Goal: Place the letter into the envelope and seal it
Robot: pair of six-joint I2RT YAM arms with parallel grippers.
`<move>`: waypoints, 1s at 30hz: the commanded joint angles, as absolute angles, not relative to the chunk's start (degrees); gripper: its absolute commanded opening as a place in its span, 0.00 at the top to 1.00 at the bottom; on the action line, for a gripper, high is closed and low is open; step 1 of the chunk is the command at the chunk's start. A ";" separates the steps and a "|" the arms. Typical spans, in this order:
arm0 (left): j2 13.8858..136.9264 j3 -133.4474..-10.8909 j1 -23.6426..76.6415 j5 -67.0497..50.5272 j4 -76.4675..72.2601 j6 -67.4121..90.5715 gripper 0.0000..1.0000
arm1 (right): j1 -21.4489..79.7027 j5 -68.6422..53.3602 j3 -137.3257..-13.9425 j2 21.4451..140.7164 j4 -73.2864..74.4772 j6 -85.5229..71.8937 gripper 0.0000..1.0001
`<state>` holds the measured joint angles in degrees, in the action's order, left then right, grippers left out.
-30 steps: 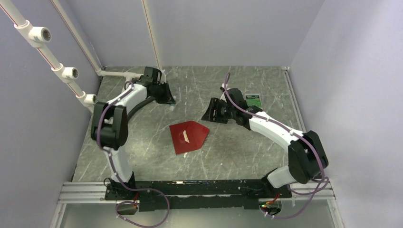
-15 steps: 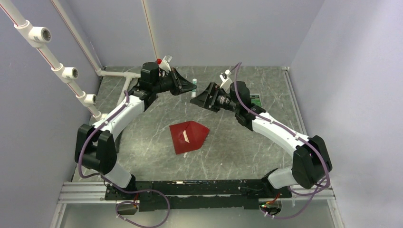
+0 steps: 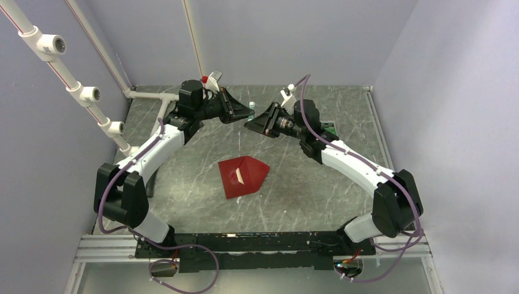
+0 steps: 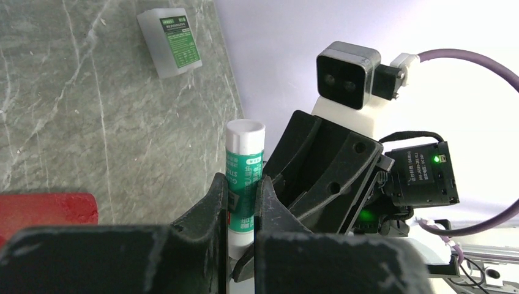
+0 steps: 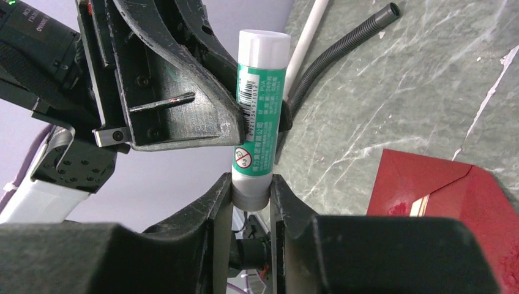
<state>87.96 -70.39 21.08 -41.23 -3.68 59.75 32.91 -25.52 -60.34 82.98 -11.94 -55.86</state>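
Note:
The dark red envelope [image 3: 243, 174] lies flat mid-table with its pointed flap toward the right; it also shows as the envelope [image 5: 453, 208] in the right wrist view. The letter [image 5: 420, 206] shows only as a thin pale edge at its mouth. Above the table's back, both grippers meet on a green-and-white glue stick [image 5: 262, 92]. My left gripper [image 4: 243, 180] is shut on the stick's green body [image 4: 245, 165]. My right gripper [image 5: 251, 184] is shut on its pale end. From above, the left gripper [image 3: 248, 112] and right gripper [image 3: 253, 120] point tip to tip.
A small white-and-green box [image 3: 327, 129] lies at the back right, behind the right arm. A white pipe [image 3: 153, 95] and a black corrugated hose [image 5: 343, 49] run along the back left. Walls close in the table on three sides.
Both arms have risen from the table and come together at the back. The right gripper's jaws opened wide, then closed on the end of the glue stick held by the left gripper.

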 commanded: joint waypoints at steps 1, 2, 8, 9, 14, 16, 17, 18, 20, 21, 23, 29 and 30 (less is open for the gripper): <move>85.04 -70.12 21.27 -44.06 -5.67 61.07 0.97 | 32.76 -24.44 -62.90 83.49 -13.27 -54.91 0.78; 84.81 -70.04 21.27 -44.14 -5.52 60.96 0.98 | 32.78 -24.65 -62.74 83.50 -13.39 -54.66 0.81; 83.15 -70.28 21.18 -44.37 -1.98 58.03 0.73 | 32.21 -27.86 -62.43 82.48 -12.99 -48.09 1.00; 82.92 -70.95 21.07 -44.54 -0.43 56.94 0.59 | 32.17 -29.08 -63.06 82.18 -11.38 -44.42 1.00; 83.85 -79.15 19.23 -50.21 12.65 49.08 0.28 | 31.58 -37.28 -65.76 79.95 -1.15 -26.27 1.00; 84.32 -82.65 19.07 -50.86 21.98 43.66 0.25 | 31.38 -39.60 -67.69 79.24 3.86 -19.52 1.00; 84.48 -83.57 19.07 -51.47 24.71 41.42 0.25 | 31.38 -40.70 -68.68 79.05 6.16 -17.04 1.00; 84.70 -84.53 19.07 -51.87 27.56 39.48 0.25 | 31.38 -41.68 -69.76 79.18 8.80 -14.79 1.00; 85.06 -85.91 19.07 -52.41 31.77 36.24 0.25 | 31.45 -42.78 -72.44 80.14 14.66 -10.26 1.00; 85.27 -86.15 19.03 -53.00 32.87 35.59 0.26 | 31.53 -43.62 -73.90 80.85 18.80 -7.94 1.00; 85.88 -86.68 19.07 -53.28 35.07 34.66 0.26 | 31.82 -43.79 -76.33 82.13 23.76 -4.50 1.00; 87.30 -86.07 19.14 -56.96 36.25 34.68 0.33 | 33.31 -42.75 -79.81 83.72 30.14 1.56 1.00; 87.71 -85.60 19.30 -58.82 35.91 34.85 0.40 | 33.53 -43.05 -80.11 84.07 30.60 1.95 1.00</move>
